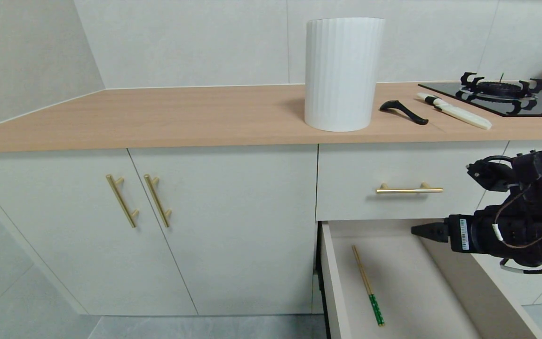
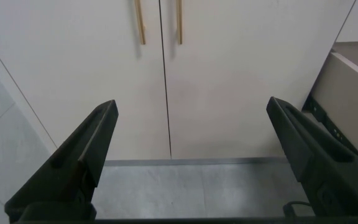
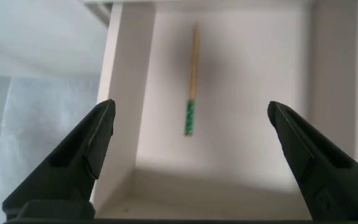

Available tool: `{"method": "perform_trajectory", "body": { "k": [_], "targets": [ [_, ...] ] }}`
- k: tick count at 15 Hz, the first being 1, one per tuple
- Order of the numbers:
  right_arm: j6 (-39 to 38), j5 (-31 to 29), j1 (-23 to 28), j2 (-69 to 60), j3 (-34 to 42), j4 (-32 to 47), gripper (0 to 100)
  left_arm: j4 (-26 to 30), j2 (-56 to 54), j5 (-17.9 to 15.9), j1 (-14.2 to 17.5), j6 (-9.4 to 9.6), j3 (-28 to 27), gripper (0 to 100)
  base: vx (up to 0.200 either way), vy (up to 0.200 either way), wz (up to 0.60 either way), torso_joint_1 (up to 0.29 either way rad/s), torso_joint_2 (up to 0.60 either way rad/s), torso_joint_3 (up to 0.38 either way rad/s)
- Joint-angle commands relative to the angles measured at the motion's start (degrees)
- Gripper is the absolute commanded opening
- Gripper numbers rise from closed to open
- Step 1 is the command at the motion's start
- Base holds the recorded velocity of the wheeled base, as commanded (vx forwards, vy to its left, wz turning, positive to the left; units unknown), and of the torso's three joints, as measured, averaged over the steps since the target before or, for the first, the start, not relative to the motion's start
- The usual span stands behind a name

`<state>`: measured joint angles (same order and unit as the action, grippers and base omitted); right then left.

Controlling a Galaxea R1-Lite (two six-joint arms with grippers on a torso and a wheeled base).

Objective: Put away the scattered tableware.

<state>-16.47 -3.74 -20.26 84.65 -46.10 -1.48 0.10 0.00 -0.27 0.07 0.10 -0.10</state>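
A pair of wooden chopsticks [image 1: 367, 285] with green ends lies lengthwise in the open white drawer [image 1: 330, 268] under the counter. My right gripper [image 1: 441, 198] hangs above the drawer's right side, fingers open and holding nothing. In the right wrist view the chopsticks [image 3: 192, 81] lie on the drawer floor below the open right gripper [image 3: 191, 112]. On the wooden counter, a black-handled utensil [image 1: 402, 111] and a white knife [image 1: 454, 111] lie to the right of a tall white ribbed container [image 1: 341, 73]. My left gripper [image 2: 192, 107] is open and empty, low down in front of the cabinet doors [image 2: 166, 62].
A black gas hob [image 1: 501, 94] sits at the counter's far right. A closed drawer with a gold handle [image 1: 410, 190] is directly above the open one. Two cabinet doors with gold handles [image 1: 139, 202] stand to the left. Grey floor tiles [image 2: 185, 193] lie below.
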Motion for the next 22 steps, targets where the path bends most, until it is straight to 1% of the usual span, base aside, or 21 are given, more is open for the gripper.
{"method": "perform_trajectory", "body": {
  "k": [1, 6, 9, 13, 22],
  "targets": [
    [0.39, -0.04, 1.01, -1.77, 0.14, -0.02, 100, -0.01, 0.00, 0.00, 0.01, -0.01, 0.01, 100, 0.000, 0.000, 0.00, 0.000, 0.00, 0.000],
    [0.39, -0.04, 1.01, -1.59, 0.23, -0.02, 100, -0.01, 0.00, 0.00, 0.01, -0.01, 0.01, 100, 0.000, 0.000, 0.00, 0.005, -0.03, -0.016],
    [1.18, 0.05, 1.01, -1.42, 0.40, 0.16, 100, -0.01, 0.00, 0.00, 0.01, -0.01, 0.01, 100, 0.000, 0.000, 0.00, 0.063, -0.22, -0.258],
    [1.18, 0.05, 1.01, -1.16, 0.49, 0.16, 100, -0.01, 0.00, 0.00, 0.01, -0.01, 0.01, 100, 0.000, 0.000, 0.00, 0.123, -0.51, -0.313],
    [1.62, 0.05, 0.92, 0.34, 0.75, -0.02, 100, -0.01, 0.00, 0.00, 0.01, -0.01, 0.01, 100, 0.000, 0.000, 0.00, 0.175, -0.47, -0.294]
  ]
}}
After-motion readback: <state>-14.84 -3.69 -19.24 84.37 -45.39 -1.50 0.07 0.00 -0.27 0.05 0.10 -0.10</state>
